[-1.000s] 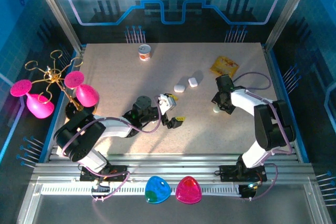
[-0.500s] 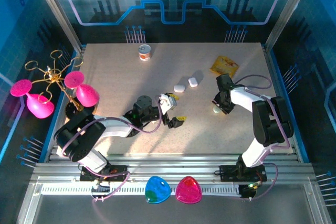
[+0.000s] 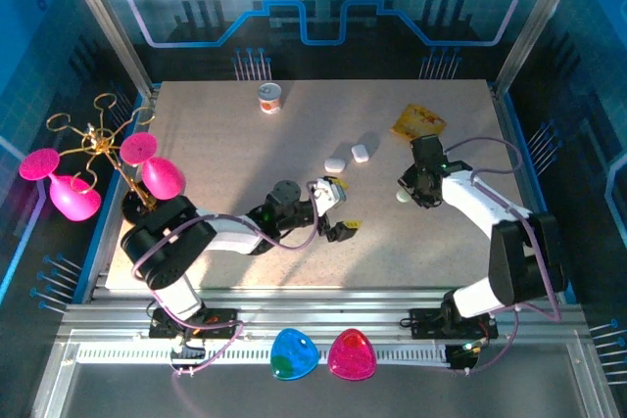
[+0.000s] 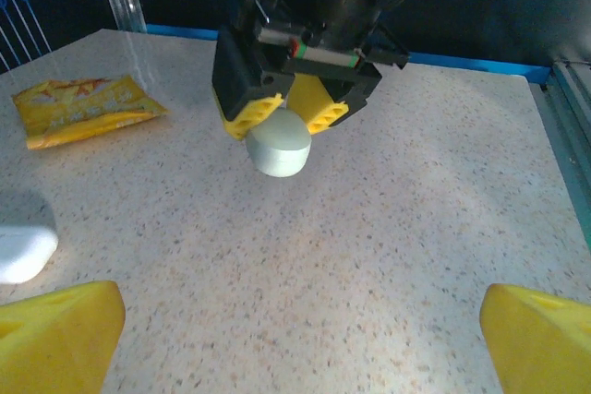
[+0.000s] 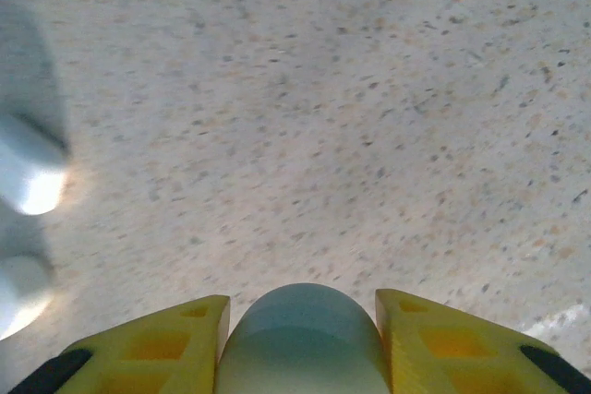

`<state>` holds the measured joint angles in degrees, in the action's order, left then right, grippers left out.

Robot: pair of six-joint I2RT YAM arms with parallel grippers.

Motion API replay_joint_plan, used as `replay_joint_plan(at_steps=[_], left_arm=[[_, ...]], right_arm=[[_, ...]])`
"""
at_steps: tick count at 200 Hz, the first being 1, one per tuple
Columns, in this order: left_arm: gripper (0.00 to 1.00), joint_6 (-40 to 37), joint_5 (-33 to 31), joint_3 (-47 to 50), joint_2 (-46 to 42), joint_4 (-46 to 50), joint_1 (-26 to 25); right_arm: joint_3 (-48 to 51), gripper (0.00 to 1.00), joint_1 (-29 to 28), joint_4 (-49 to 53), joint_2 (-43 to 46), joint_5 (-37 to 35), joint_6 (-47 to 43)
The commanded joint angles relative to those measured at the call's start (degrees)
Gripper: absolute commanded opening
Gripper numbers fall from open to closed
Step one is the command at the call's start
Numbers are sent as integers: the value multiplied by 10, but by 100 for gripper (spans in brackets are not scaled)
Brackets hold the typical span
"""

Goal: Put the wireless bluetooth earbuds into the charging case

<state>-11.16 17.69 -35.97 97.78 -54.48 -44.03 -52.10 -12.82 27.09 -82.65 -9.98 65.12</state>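
Both arms are shifting: the left gripper (image 4: 295, 334) is reaching further right, spread wide and carrying nothing, while the right gripper (image 4: 288, 115) is pinching the small pale rounded plastic charging case (image 4: 279, 147) at the speckled tabletop (image 4: 416, 228). Its light, hard, smooth shell is probably slipping easily, so squeezing across its middle seems safest.

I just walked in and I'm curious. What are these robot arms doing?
The right arm's fingers are pinching a small pale rounded plastic case low over the speckled table. The left arm's fingers are wide open and empty, facing that case. Two more small white rounded cases lie near the middle of the table, and a yellow foil packet lies farther back.
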Motion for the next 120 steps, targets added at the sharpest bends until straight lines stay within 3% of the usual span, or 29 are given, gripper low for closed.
replay_joint_plan(at_steps=[1,38,68,120], left_arm=[[96,-21,-43,-28,30,-41,-21],[82,-18,-76,-55,80,-98,-34],[72,-60,-112,-76,96,-95,-48],[62,-111,-135,-97,115,-86,-62]], right_arm=[[8,34,-23,20,41,15,32],[9,34,-63,12,85,30,55],[9,34,-93,2,99,42,77],[3,34,-117,-21,97,61,92]])
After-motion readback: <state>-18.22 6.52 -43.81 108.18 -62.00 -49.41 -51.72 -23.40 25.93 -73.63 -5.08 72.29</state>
